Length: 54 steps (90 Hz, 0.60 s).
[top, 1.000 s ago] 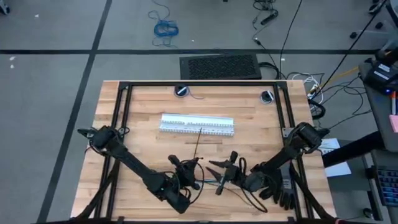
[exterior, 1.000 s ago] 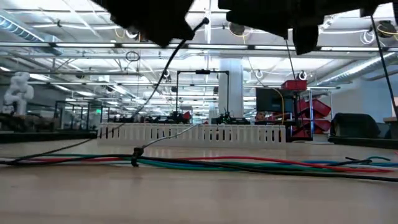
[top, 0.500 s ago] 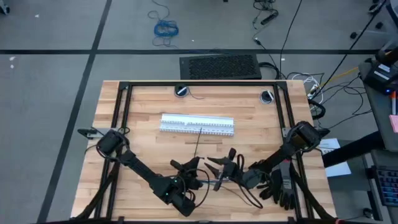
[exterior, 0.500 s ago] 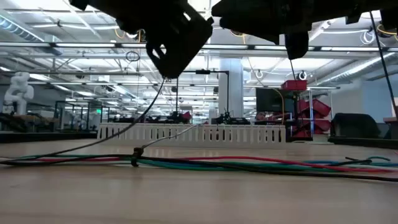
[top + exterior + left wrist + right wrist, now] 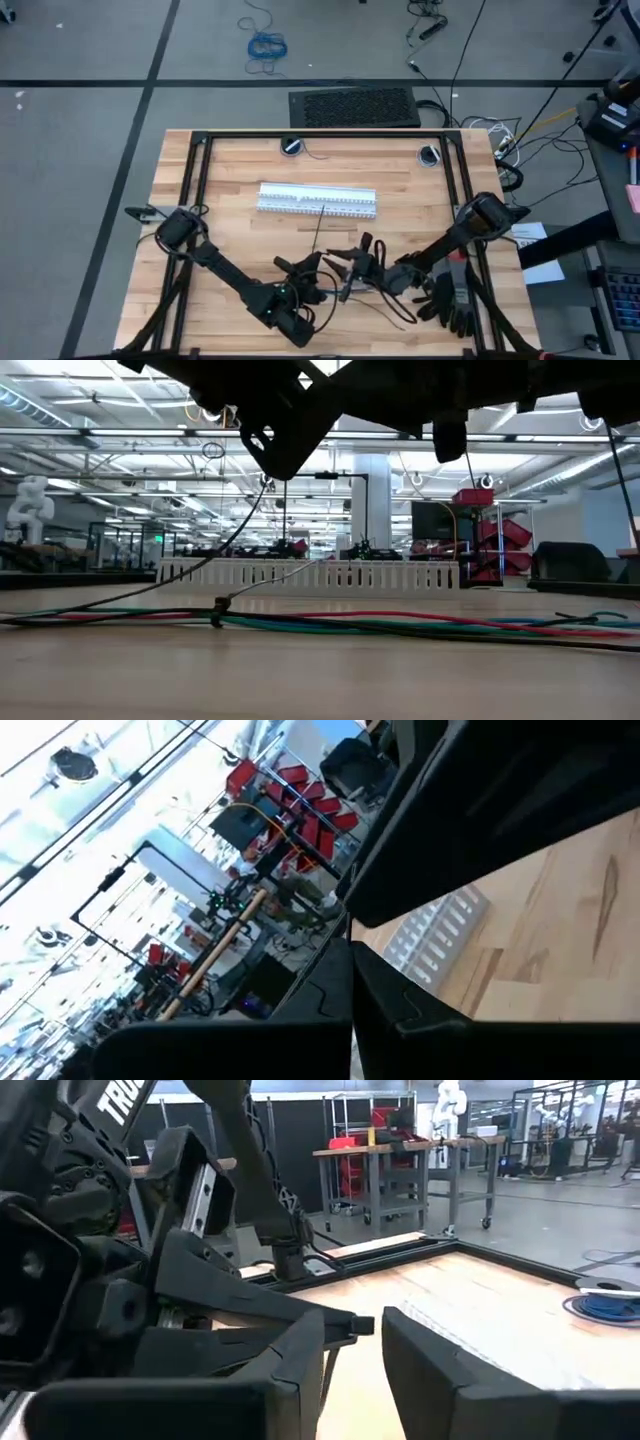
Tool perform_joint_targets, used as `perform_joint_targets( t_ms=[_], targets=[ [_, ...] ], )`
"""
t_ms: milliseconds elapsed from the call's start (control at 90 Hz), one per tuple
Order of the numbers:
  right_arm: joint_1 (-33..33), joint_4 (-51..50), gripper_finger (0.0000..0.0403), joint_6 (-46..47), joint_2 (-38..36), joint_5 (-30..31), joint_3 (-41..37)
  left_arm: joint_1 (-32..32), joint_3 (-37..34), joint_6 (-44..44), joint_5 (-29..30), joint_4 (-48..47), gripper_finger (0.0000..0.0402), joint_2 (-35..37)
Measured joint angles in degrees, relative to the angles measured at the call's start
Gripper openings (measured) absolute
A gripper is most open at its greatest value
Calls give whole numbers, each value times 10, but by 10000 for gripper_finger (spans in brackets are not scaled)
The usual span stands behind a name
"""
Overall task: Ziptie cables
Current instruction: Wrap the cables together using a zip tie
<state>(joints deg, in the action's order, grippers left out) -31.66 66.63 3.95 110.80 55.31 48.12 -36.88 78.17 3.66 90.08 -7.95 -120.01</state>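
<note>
The cables (image 5: 400, 625) lie as a thin bundle of red, green and dark strands across the table's near part. One dark ziptie (image 5: 235, 530) hangs from my left gripper (image 5: 285, 445), which is shut above the bundle; its far end trails down to the table's left. A second thin strip (image 5: 318, 230) runs from a small knot on the bundle (image 5: 217, 607) toward the white slotted strips (image 5: 318, 200). My right gripper (image 5: 350, 1365) is open, close to the right of the left gripper (image 5: 305, 272), fingers pointing at it and touching nothing. My left gripper is shut on the ziptie's upper end (image 5: 264, 488); the strip leaves the underside of the fingers, so the exact spot of the hold is hidden. The ziptie hangs slack below in a long curve, and its lower part (image 5: 60, 615) rests on the table.
The white slotted strips stand across the table's middle, beyond both grippers. A black frame (image 5: 320, 135) runs round the table's far and side edges. A dark glove (image 5: 450, 300) lies at the near right, beside the right arm.
My left gripper has come down and tipped over the cables with the ziptie, which now hangs in a steeper curve. My right gripper has moved toward the table's left, closer to the left gripper. The cables have stayed where they were.
</note>
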Motion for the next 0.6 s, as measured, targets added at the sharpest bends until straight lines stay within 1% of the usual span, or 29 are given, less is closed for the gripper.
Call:
perform_joint_targets(
  t_ms=[211, 444, 600],
  targets=[
    [0, -10, 12, -6, 0, 1, 0, 0, 0, 0, 0, 0, 0, 0],
    [0, -14, 0, -11, 0, 1, 0, 0, 0, 1, 0, 0, 0, 0],
    [0, -14, 0, -3, 0, 0, 0, 0, 0, 1, 0, 0, 0, 0]
  ],
)
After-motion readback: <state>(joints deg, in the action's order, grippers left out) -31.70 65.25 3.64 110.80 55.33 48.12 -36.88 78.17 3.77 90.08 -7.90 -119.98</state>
